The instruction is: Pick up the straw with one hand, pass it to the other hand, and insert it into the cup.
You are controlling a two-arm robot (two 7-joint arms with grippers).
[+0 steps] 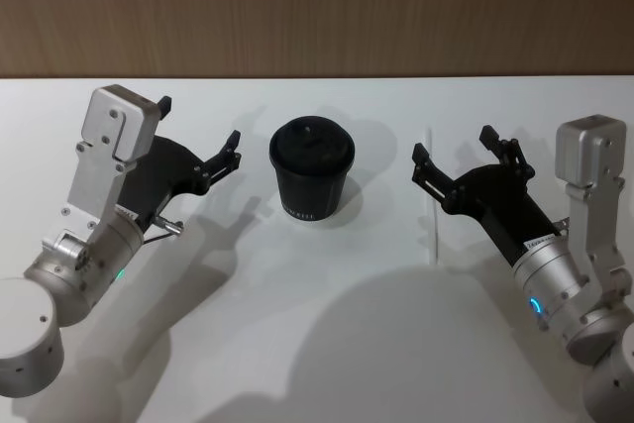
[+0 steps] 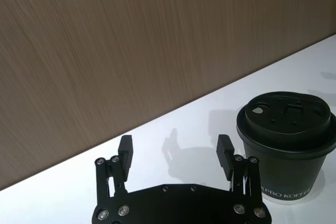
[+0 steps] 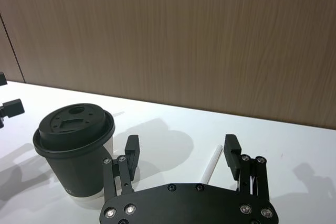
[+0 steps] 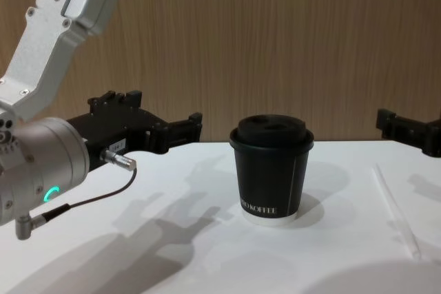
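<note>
The black cup (image 1: 312,170) with its domed lid stands upright in the middle of the white table (image 1: 327,344). To its right the white straw (image 1: 434,235) lies flat on the table. My right gripper (image 1: 454,146) hovers open above the straw's far end, empty. In the right wrist view the straw (image 3: 210,166) lies below the open gripper (image 3: 181,148), close to one finger, with the cup (image 3: 76,145) off to the side. My left gripper (image 1: 203,126) is open and empty, left of the cup. The left wrist view has the cup (image 2: 286,140) beside the open left gripper (image 2: 175,150).
A wood-panelled wall (image 1: 317,7) closes off the table's far edge. A thin dark cable (image 4: 89,201) loops under the left wrist. In the chest view the straw (image 4: 394,210) lies right of the cup (image 4: 271,170).
</note>
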